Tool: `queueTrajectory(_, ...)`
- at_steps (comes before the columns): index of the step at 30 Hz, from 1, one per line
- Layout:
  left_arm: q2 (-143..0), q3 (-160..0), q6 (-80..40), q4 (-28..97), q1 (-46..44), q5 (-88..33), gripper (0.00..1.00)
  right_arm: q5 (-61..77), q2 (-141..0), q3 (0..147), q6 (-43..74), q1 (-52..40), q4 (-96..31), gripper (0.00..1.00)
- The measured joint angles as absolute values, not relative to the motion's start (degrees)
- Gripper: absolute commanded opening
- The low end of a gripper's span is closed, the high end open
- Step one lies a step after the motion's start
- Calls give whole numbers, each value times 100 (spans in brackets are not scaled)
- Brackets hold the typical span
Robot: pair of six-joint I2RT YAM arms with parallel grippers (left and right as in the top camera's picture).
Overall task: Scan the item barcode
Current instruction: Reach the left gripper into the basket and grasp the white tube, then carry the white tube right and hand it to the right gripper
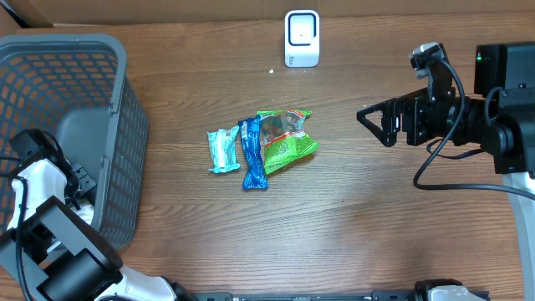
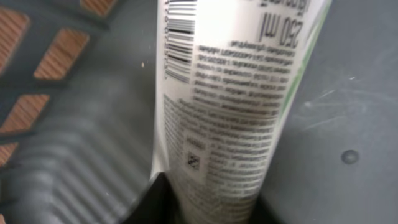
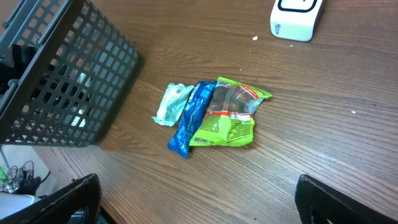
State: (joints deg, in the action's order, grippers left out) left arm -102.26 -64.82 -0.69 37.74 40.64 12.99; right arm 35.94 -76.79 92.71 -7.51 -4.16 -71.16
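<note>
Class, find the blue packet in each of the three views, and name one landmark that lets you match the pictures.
Overhead: blue packet mid-table, between the teal packet and the green bag.
Right wrist: just left of centre, between the same two.
Left wrist: not in it.
Shared landmark: the grey mesh basket, seen in all three views.

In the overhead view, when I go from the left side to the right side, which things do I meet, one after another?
Grey plastic mesh basket → light teal wrapped packet → long blue wrapped packet → green snack bag → black pincer of the right arm.
</note>
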Motion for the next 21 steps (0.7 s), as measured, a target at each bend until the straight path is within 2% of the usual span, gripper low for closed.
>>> queueTrajectory(6, -10193, -6641, -43, 3771, 4193, 429, 4, 3594, -7679, 9271, -749, -416, -7113, 100)
queueTrajectory(10, -10455, -7216, -49, 4711, 4158, -1459, 4, 3592, -7679, 9271, -751, -416, -7113, 100)
queueTrajectory(13, -10781, -9035, -91, 6521, 4047, -2624, 4, 3594, -7679, 9268, -749, -416, -7050, 100)
queueTrajectory(17, -10820, -12451, 19, 8462, 3551, -2790, 4, 3597, -7679, 9268, -751, -416, -7006, 100)
queueTrajectory(18, -10774, -13716, 23, 8691, 3122, -2779, 4, 3586, -7679, 9268, -751, -416, -7008, 100)
queueTrajectory(21, -10575, -15155, -132, 9480, 1562, -2528, 4, 3575, -7679, 9268, -749, -416, -6991, 98)
